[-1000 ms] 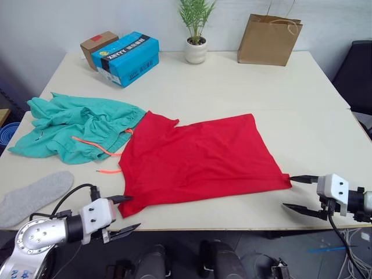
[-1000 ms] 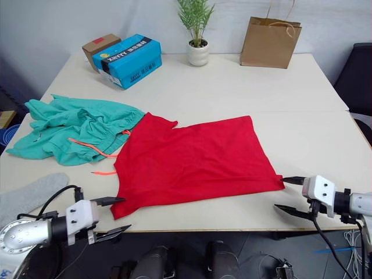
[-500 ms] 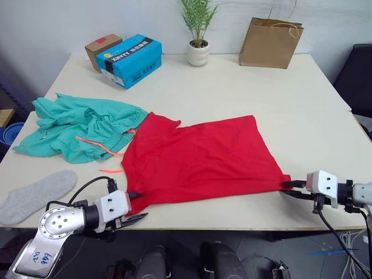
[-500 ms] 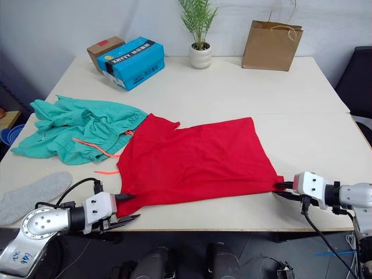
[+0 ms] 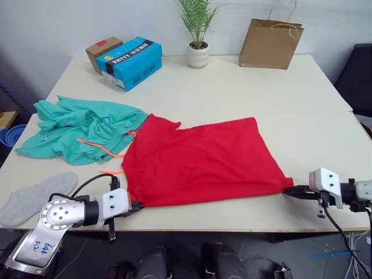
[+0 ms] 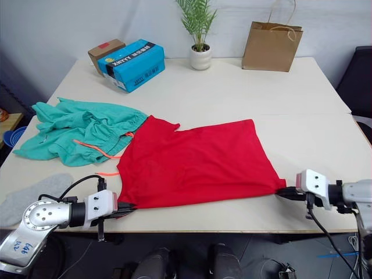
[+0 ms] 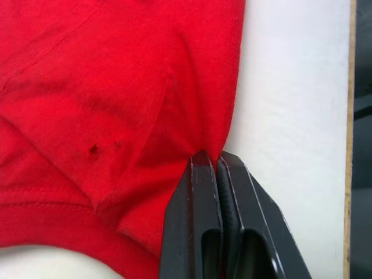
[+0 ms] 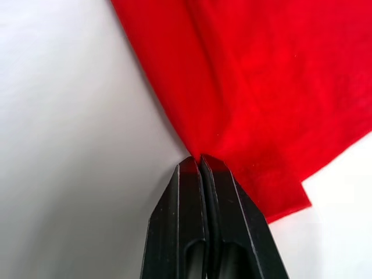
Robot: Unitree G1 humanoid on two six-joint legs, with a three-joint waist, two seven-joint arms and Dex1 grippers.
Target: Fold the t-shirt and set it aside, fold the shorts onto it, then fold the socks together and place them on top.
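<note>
The red t-shirt (image 5: pixel 197 160) lies spread flat across the middle of the table. My left gripper (image 5: pixel 136 205) is at its near left corner, shut on the edge beside the collar, and the left wrist view shows the cloth bunching at my closed fingertips (image 7: pixel 203 165). At the near right corner my right gripper (image 5: pixel 289 190) is shut on the fabric edge (image 8: pixel 256 192). The teal shorts (image 5: pixel 81 131) lie crumpled to the left of the shirt with the orange drawstring trailing. One grey sock (image 5: pixel 35 197) lies flat near the front left edge.
At the back of the table (image 5: pixel 314 122) stand a blue box (image 5: pixel 129 60), a small brown box (image 5: pixel 103 49), a potted plant (image 5: pixel 197 52) and a brown paper bag (image 5: pixel 272 42). Both grippers are close to the table's front edge.
Both grippers have moved in from beyond the shirt's near corners and gone from open to shut on the fabric. The view has shifted slightly.
</note>
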